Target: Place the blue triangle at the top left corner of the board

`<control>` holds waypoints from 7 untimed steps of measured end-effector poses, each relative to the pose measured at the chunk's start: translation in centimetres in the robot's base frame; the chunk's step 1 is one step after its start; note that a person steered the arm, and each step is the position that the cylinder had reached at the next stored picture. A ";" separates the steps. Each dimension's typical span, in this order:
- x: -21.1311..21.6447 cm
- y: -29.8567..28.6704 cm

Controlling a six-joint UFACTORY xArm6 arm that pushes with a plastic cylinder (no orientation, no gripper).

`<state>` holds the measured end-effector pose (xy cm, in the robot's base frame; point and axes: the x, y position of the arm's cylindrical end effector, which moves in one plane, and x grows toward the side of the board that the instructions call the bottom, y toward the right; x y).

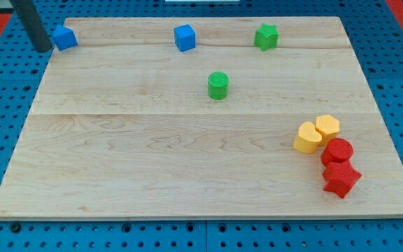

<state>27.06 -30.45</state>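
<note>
Nearest the camera, at the view's bottom right, lies the red star-shaped block (pixel 341 179), touching a red rounded block (pixel 338 150) just above it. Against that one sit two yellow blocks, one (pixel 306 138) to the left and a hexagonal one (pixel 327 127) slightly higher, touching each other. Further up, near the board's middle, stands a green cylinder (pixel 217 85) alone. Along the view's top are a green star-like block (pixel 265 36) and a blue cube (pixel 185 37), well apart from each other.

The blue triangle (pixel 64 38) sits at the view's top left, close to the corner of the wooden board (pixel 152 161) (its shape reads only loosely as a triangle from here; it could pass for a small wedge). It is bright blue, compact, flat-topped with a lighter upper face, and rests flat on the wood, apart from every other block.

My tip (pixel 42 49) is at the board's left edge, just beside the blue triangle on its left, very near or touching it; I cannot tell which. There are no jaws on this rig, only the rod, so nothing opens, closes or grips.

I judge the task to be at its closing step: the block appears already in the corner zone. The next move, if any, calls for only a slight nudge, or lifting away without dragging the block sideways off the edge.
</note>
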 end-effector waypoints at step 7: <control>7.4 13.1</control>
